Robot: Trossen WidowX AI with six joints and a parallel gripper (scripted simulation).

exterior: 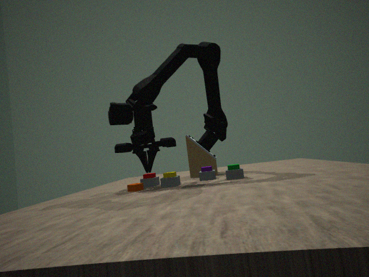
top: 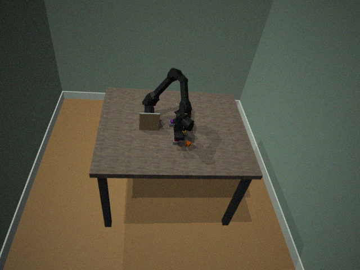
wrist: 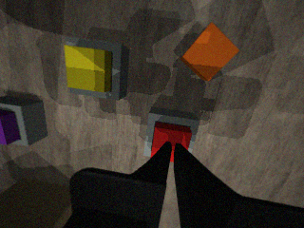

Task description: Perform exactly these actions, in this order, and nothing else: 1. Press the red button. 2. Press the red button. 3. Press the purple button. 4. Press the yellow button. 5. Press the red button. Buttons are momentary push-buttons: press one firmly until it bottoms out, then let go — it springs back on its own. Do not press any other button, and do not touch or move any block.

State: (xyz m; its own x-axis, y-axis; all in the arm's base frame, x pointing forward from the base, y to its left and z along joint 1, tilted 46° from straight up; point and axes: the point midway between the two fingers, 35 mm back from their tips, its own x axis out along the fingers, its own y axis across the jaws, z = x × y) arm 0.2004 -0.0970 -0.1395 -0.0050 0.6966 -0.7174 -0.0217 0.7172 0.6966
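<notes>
My gripper [exterior: 148, 172] [wrist: 172, 147] is shut with nothing between its fingers and points down. Its tips are right at the top of the red button [exterior: 149, 175] [wrist: 171, 135]; whether they touch it I cannot tell. The red cap stands up from its grey base. In the top view the red button [top: 176, 139] is partly hidden under the gripper. The yellow button [exterior: 169, 174] [wrist: 87, 70] [top: 184, 131] stands beside it, its cap up. The purple button [exterior: 206, 168] [wrist: 8, 127] [top: 172, 121] stands farther toward the arm's base, its cap up.
An orange block [top: 188, 143] [exterior: 135, 187] [wrist: 209, 51] lies on the table [top: 125, 157] close to the red button. A green button [exterior: 233, 167] stands beyond the purple one. A tan wedge-shaped panel [top: 149, 121] [exterior: 200, 161] stands by the arm's base.
</notes>
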